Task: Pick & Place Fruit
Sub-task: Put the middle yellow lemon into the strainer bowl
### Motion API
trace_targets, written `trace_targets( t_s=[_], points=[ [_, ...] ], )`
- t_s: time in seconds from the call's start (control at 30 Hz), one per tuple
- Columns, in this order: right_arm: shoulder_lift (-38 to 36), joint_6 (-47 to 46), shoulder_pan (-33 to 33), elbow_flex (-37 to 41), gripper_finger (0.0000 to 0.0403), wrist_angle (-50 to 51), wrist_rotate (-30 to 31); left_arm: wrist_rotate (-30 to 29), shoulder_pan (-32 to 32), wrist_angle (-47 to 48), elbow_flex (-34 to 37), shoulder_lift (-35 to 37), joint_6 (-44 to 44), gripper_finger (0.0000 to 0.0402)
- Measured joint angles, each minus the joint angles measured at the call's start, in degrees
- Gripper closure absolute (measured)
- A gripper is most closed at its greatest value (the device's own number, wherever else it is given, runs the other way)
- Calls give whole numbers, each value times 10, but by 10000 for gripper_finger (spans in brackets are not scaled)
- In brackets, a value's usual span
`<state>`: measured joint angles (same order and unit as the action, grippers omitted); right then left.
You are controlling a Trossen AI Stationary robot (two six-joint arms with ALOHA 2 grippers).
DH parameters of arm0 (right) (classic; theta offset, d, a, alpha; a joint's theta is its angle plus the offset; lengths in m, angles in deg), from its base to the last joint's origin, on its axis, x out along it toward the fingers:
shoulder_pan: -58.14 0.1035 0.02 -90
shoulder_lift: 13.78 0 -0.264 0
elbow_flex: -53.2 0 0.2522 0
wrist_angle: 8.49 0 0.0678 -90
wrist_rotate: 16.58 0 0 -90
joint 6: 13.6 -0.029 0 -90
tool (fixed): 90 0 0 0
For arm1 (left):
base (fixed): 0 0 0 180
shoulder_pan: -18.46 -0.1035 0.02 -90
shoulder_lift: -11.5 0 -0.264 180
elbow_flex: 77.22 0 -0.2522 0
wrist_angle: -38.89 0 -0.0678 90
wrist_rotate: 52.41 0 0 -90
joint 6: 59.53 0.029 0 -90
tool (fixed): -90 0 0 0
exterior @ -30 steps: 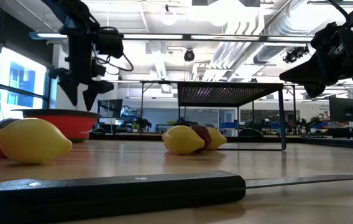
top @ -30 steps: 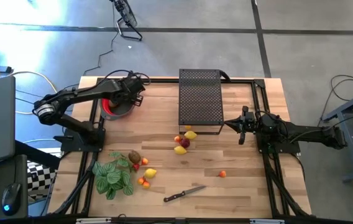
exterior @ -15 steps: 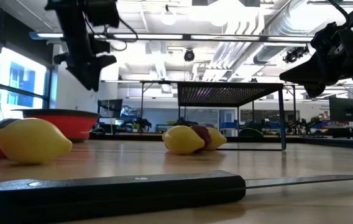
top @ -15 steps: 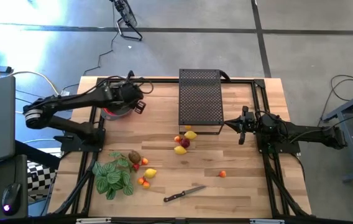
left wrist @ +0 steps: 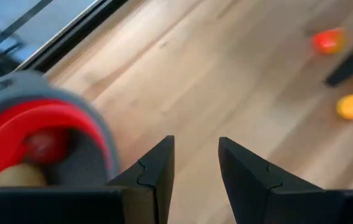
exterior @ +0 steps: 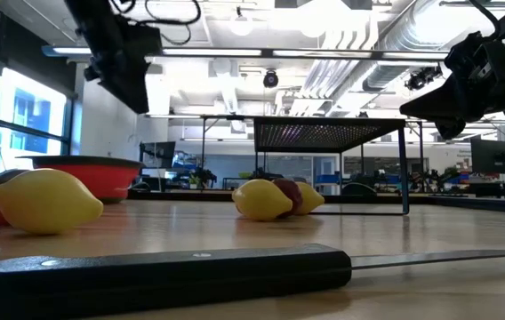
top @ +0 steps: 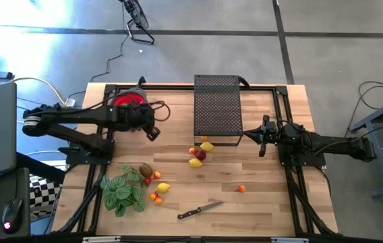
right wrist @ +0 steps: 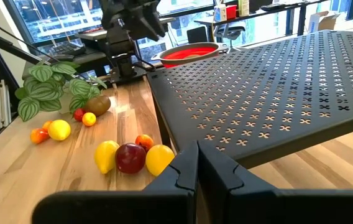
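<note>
The left gripper (top: 152,132) hangs above bare wood just beside the round red bowl with a grey rim (top: 128,101), its dark fingers (left wrist: 156,171) parted with nothing between them. The light wooden table (top: 259,196) lies open ahead of it toward a cluster of two yellow lemons and a dark red apple (top: 199,154) by the black perforated metal stand (top: 217,108). More small fruit (top: 156,191) sits beside the green striped leafy plant (top: 123,192). The right gripper (top: 264,144) waits at the stand's edge, fingers (right wrist: 183,174) pressed together, empty.
</note>
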<state>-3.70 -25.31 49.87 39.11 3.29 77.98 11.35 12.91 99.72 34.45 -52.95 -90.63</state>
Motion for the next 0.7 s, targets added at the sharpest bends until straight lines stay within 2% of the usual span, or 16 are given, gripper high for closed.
trace_targets(
  t_s=[0.13, 0.33, 0.7],
  points=[
    [0, 0, 0, 0, 401, 0, 0, 0, 44, -46, 0, 0, 19, 281],
    [0, 0, 0, 0, 401, 0, 0, 0, 103, -157, 0, -2, 92, 281],
    [0, 0, 0, 0, 401, 0, 0, 55, 160, -270, 0, -2, 160, 281]
  ],
)
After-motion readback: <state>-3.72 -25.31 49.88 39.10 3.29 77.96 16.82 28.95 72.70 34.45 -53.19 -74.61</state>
